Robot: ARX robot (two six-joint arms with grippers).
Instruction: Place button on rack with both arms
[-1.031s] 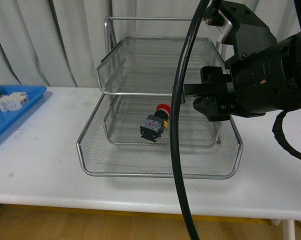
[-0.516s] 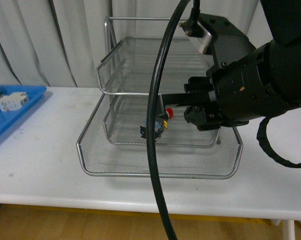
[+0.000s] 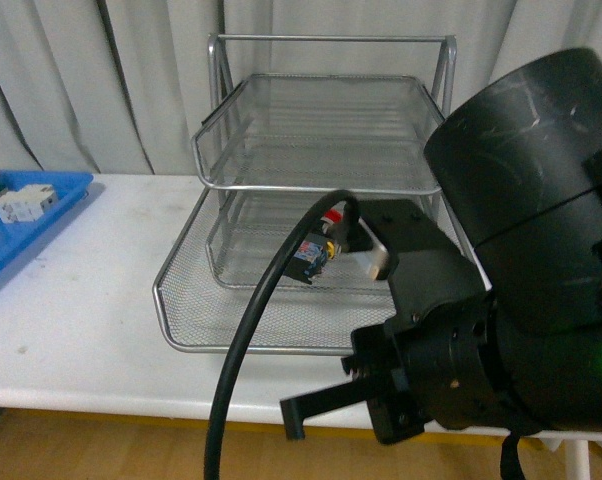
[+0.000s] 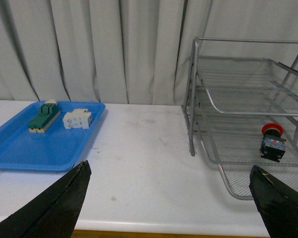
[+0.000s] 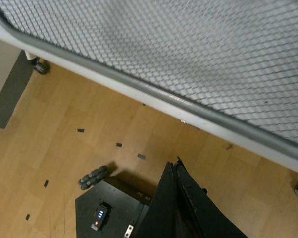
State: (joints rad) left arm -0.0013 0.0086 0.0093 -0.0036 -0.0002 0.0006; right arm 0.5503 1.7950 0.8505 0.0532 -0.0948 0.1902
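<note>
The silver wire-mesh rack point(image 3: 321, 130) stands mid-table. The button point(image 3: 316, 248), red cap on a dark body, lies on its side on a lower tier beneath the top tray, half hidden by a black cable. The left wrist view shows the button point(image 4: 273, 142) inside the rack point(image 4: 223, 106), well beyond my open left gripper point(image 4: 170, 169), which holds nothing. My right gripper point(image 3: 295, 417) is shut and empty, low in front of the table's front edge. In the right wrist view its closed tips point(image 5: 174, 167) hang over the floor below the rack's front rim point(image 5: 139, 90).
A flat blue tray point(image 4: 20, 148) at the table's left holds a green-topped block point(image 4: 44, 116) and a white component point(image 4: 77, 119). The right arm's black bulk point(image 3: 531, 280) and cable point(image 3: 251, 330) fill the near right. The robot's black base point(image 5: 104, 213) sits on a wooden floor.
My right arm has drawn back out of the rack toward the camera and come down lower, just past the table's front edge. The button stays lying in the rack.
</note>
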